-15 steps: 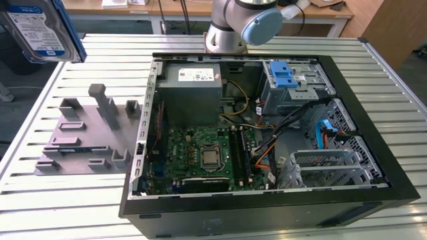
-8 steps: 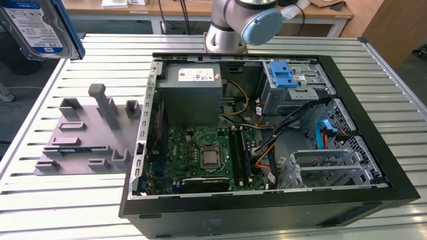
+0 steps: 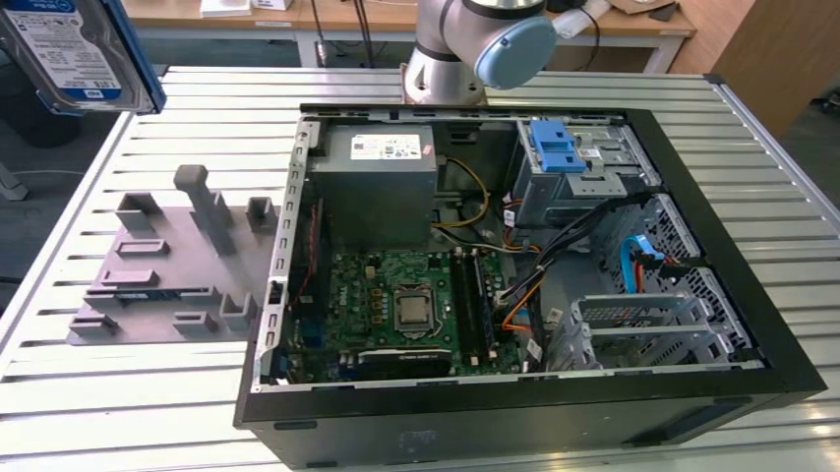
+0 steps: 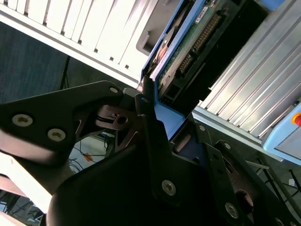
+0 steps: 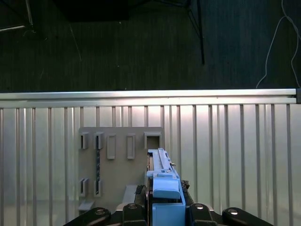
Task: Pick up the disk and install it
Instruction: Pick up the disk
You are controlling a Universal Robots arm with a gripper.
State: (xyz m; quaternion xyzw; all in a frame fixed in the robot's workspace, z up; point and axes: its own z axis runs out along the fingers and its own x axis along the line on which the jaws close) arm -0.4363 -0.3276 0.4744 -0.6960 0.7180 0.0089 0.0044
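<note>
The disk (image 3: 73, 49), silver with a white-and-blue label and a blue frame, hangs high at the exterior view's left, well above the table and left of the open computer case (image 3: 525, 393). In the first wrist view the disk (image 5: 164, 186) stands edge-on with its blue frame between the dark fingers of my gripper (image 5: 164, 209), above the grey fixture plate (image 5: 117, 174). In the second wrist view my gripper (image 4: 169, 122) is shut on the disk (image 4: 188, 47), whose green circuit-board side faces the camera.
The slatted metal table (image 3: 105, 403) carries the grey fixture plate (image 3: 171, 265) with upright slots at the exterior view's left. Inside the case sit a grey power-supply box (image 3: 381, 177), a motherboard (image 3: 393, 305), a blue latch piece (image 3: 554, 147) and a drive cage (image 3: 591, 182). The arm's base (image 3: 453, 59) stands behind the case.
</note>
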